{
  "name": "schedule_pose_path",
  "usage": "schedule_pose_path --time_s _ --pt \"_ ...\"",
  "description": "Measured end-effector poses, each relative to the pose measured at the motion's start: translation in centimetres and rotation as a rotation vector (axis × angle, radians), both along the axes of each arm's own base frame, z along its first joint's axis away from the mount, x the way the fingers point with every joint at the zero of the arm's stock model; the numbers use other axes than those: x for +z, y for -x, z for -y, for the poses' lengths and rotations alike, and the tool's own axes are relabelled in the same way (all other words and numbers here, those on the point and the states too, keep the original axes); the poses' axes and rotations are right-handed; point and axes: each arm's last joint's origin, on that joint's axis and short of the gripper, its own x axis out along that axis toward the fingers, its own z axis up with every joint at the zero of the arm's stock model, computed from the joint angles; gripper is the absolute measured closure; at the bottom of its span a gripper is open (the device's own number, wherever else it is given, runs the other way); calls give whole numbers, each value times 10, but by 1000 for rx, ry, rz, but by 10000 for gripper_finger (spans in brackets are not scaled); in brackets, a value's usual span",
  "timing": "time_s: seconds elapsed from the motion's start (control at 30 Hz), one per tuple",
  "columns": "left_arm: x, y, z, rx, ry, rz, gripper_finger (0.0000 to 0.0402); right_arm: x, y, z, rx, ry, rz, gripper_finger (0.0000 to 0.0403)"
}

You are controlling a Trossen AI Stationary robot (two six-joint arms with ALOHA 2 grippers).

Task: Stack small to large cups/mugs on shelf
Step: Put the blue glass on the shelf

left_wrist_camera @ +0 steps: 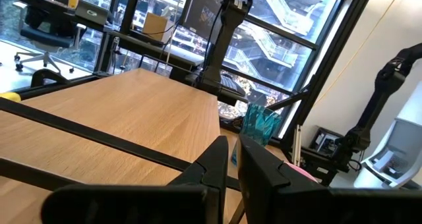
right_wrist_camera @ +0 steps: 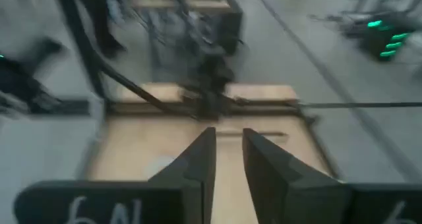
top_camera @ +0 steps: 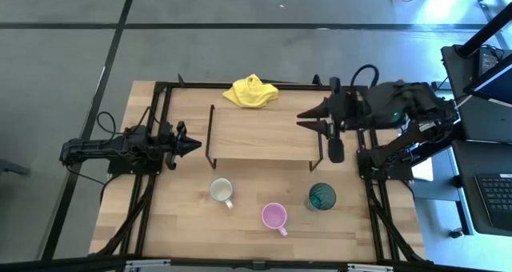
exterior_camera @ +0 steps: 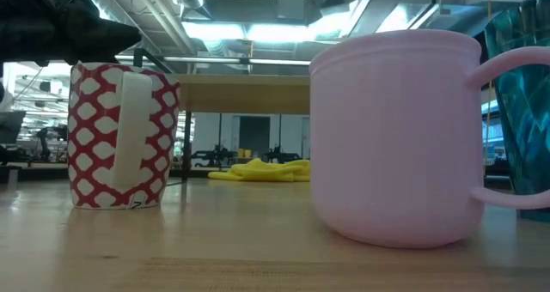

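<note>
The light-wood shelf point(top_camera: 260, 136) stands on dark wire legs at mid-table, with nothing on it. Three vessels stand upright on the tabletop near its front edge. They are a white mug point(top_camera: 222, 191), red-and-white patterned on the outside point(exterior_camera: 120, 137), a pink mug point(top_camera: 274, 217) point(exterior_camera: 395, 137), and a teal cup point(top_camera: 322, 197) point(exterior_camera: 520, 94). My left gripper point(top_camera: 196, 146) is shut and empty just left of the shelf's left end. My right gripper point(top_camera: 302, 120) hovers over the shelf's right end, slightly open and empty.
A yellow cloth point(top_camera: 250, 92) lies behind the shelf near the table's far edge. Dark frame rails point(top_camera: 156, 112) run along the table's left and right sides. There is bare tabletop between the shelf and the three vessels.
</note>
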Motion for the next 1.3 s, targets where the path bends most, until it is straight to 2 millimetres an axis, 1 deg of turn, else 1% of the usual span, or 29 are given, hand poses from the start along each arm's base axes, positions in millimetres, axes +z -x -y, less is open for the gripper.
schedule_pose_path --time_s 0.03,0.13,0.2,0.23,0.33,0.4,0.43,0.5,0.57,0.6,0.63,0.67,0.7,0.77,0.83,0.93,1.0,1.13,1.2,1.3 --pt "0 0 0 0 0 0 374 3 1 -1 29 -32 18 326" --pt "0 0 0 0 0 0 374 16 -1 -4 79 -82 143 326" --pt "0 0 0 0 0 0 374 21 0 -3 94 -65 188 326" --pt "0 0 0 0 0 0 374 22 2 -2 86 -40 182 326" --pt "0 0 0 0 0 0 374 18 20 9 -48 57 40 326" --pt "0 0 0 0 0 0 374 15 35 17 -157 57 -60 326" --pt "0 0 0 0 0 0 374 11 39 19 -191 27 -104 326" --pt "0 0 0 0 0 1 374 4 49 23 -246 -87 -168 326" --pt "0 0 0 0 0 1 374 -9 55 22 -239 -220 -314 326" --pt "0 0 0 0 0 0 374 -13 52 19 -219 -286 -350 326" --pt "0 0 0 1 0 1 374 -16 46 15 -169 -348 -372 326" --pt "0 0 0 1 0 3 374 -21 45 11 -100 -392 -418 326" --pt "0 0 0 1 0 3 374 -26 42 5 -67 -430 -463 326" --pt "0 0 0 1 0 2 374 -40 35 -3 -91 -473 -560 326" --pt "0 0 0 0 0 2 374 -59 31 -9 -98 -497 -657 326" --pt "0 0 0 0 0 1 374 -91 22 -19 -182 -564 -805 326" --pt "0 0 0 0 0 1 374 -117 20 -25 -267 -590 -926 326" --pt "0 0 0 0 0 1 374 -165 17 -33 -437 -618 -1105 326" --pt "0 0 0 0 0 0 374 -184 18 -36 -496 -629 -1180 326" --pt "0 0 0 0 0 0 374 -201 21 -38 -557 -626 -1250 326"
